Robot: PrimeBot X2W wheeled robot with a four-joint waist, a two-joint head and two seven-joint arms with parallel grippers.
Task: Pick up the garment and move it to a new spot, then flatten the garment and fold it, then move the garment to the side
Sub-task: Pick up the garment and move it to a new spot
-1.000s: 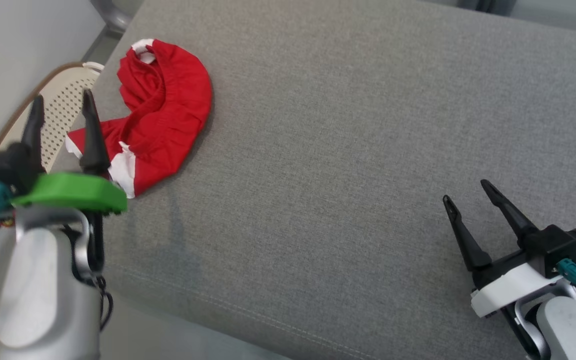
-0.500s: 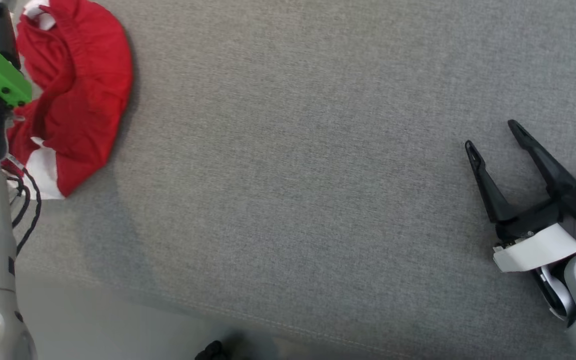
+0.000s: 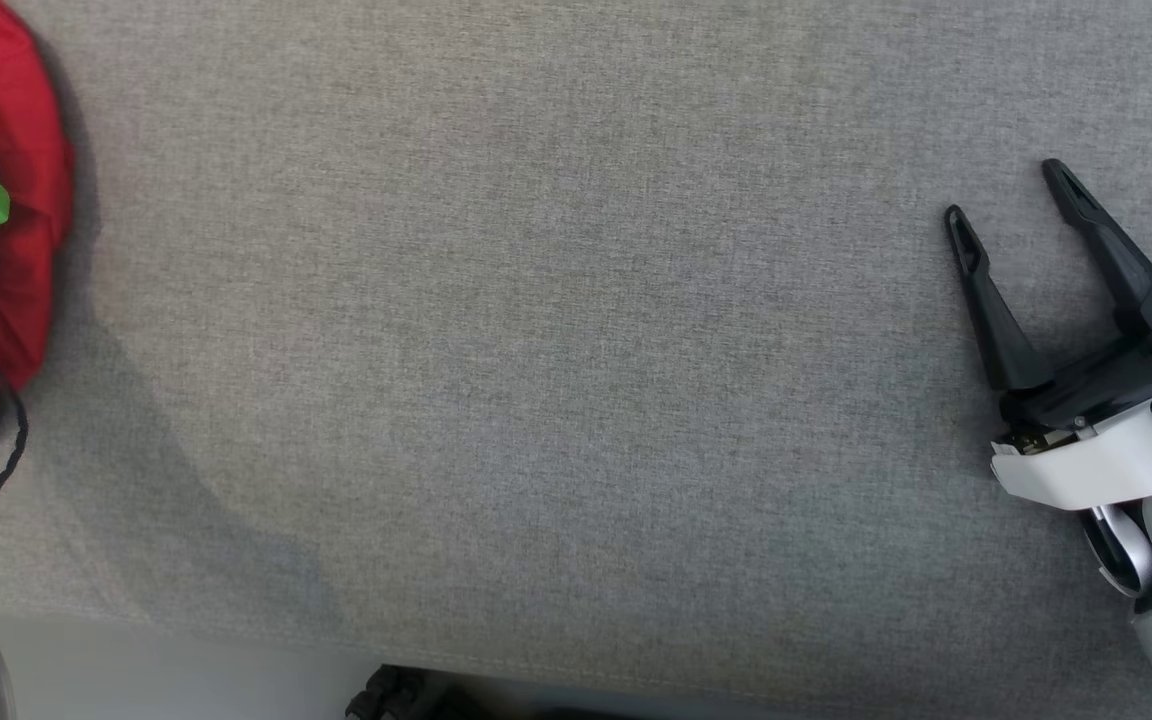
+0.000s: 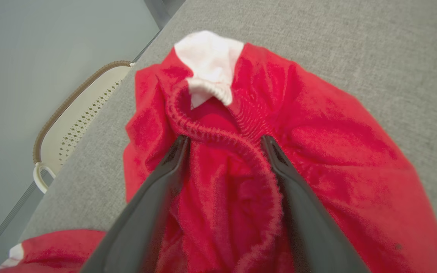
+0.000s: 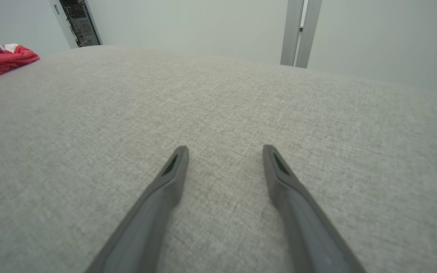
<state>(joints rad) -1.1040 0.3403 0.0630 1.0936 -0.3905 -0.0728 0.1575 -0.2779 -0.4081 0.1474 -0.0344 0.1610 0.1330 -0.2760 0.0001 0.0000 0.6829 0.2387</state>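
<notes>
The garment (image 4: 317,151) is a crumpled red piece with white trim and a ribbed elastic band, lying near the left edge of the grey cushioned surface (image 3: 536,350). Its rim also shows at the head view's left edge as the garment (image 3: 26,190), and far off as the garment (image 5: 2,60). My left gripper (image 4: 224,141) stands open just over it, fingertips either side of the elastic band, nothing pinched. My right gripper (image 3: 1011,195) is open above bare fabric at the right, also seen as the right gripper (image 5: 224,151).
A cream perforated basket (image 4: 74,117) with a brown rim stands off the surface's left edge. The surface's front edge (image 3: 536,660) runs along the bottom of the head view. A pale wall and a metal post (image 5: 300,32) lie beyond the far side.
The head camera has swung right and down, so the garment slid to the picture's left edge. The left gripper has reached forward over the garment. Both grippers stay open.
</notes>
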